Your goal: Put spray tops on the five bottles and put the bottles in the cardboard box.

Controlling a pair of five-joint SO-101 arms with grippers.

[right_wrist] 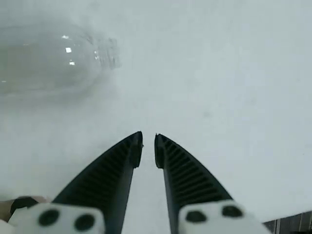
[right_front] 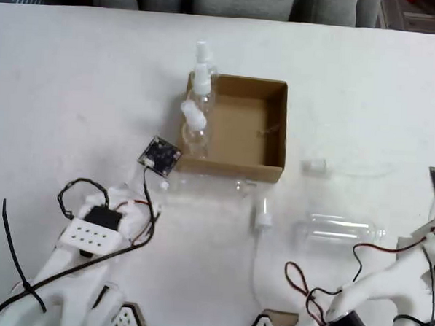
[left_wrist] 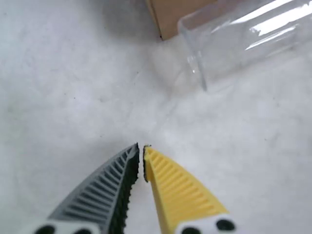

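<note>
The white table [right_front: 76,75] carries the open cardboard box [right_front: 235,170] near its middle.

The left arm [right_front: 90,233] sits off the box's near corner on its own side. The right arm [right_front: 386,285] is well apart from the box, off the opposite near corner.

The left gripper [left_wrist: 141,148] hangs over bare table just short of that box corner. Its grey and yellow fingers are together at the tips and hold nothing. The right gripper [right_wrist: 148,141] is also over bare table, with its 2 black fingers drawn almost together, a thin slit between them, and nothing held.

1 open bottle [right_front: 338,229] lies on its side nearer the right arm, well clear of the box. A second bare bottle [right_front: 205,184] lies just in front of the box's front wall.

3 topped bottles [right_front: 195,136] stand upright in a row at the box wall on the left arm's side. Whether they are inside it or just outside, I cannot tell.

1 loose spray top [right_front: 263,219] with its tube lies in front of the box, between the 2 lying bottles. Another spray top [right_front: 314,165] lies just beside the box's wall on the right arm's side.
</note>
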